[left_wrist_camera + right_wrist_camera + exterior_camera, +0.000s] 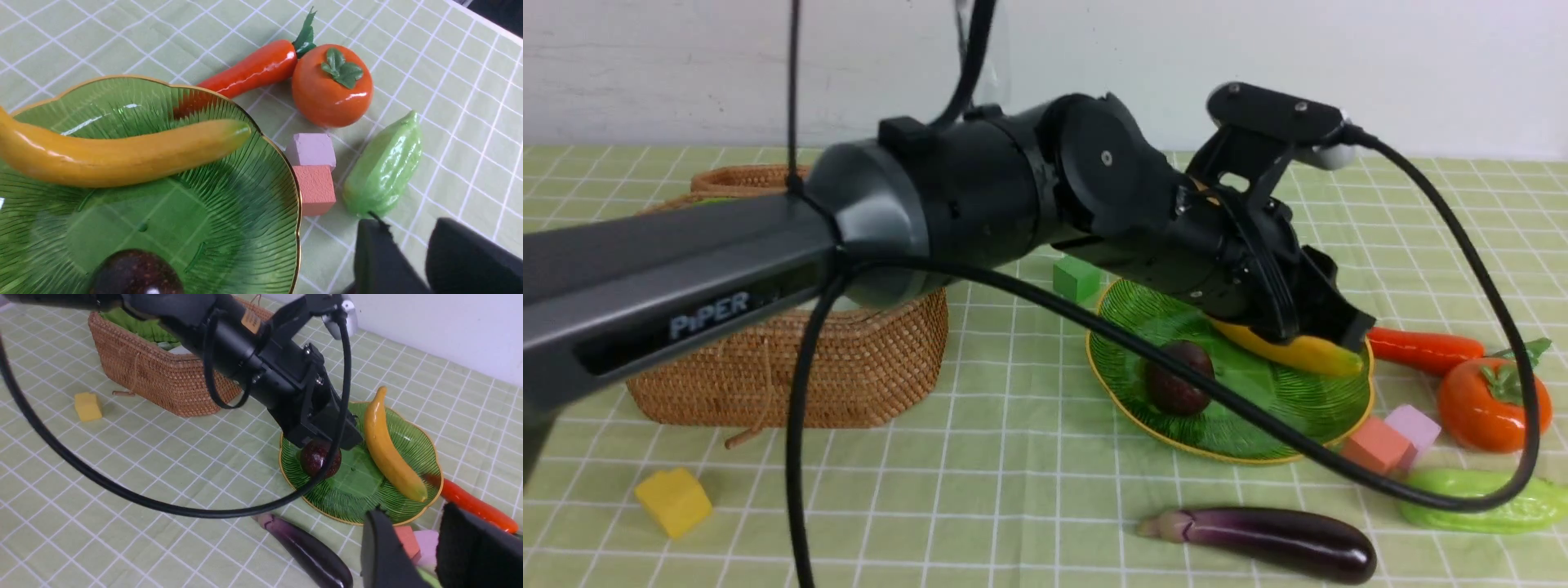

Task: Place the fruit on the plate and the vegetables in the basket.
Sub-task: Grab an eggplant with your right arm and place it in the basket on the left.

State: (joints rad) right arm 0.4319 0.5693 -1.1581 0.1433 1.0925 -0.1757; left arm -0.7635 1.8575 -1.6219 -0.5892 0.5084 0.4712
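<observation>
Persimmon [1493, 404]: rests on the surface [1013, 457] just beside the carrot [1421, 349], right of the plate [1115, 380]; left jaws, spread and empty, hang over the banana [1307, 351] at that rim; right jaws likewise spread, empty

Bright, even, diffuse light. Soft shadows beside persimmon [327, 98] and cubes [314, 190]. White glare streaks on carrot [253, 69], eggplant [1274, 539]. Left arm [686, 278] slightly soft in front view; plate [245, 228] ribs sharp.
</observation>
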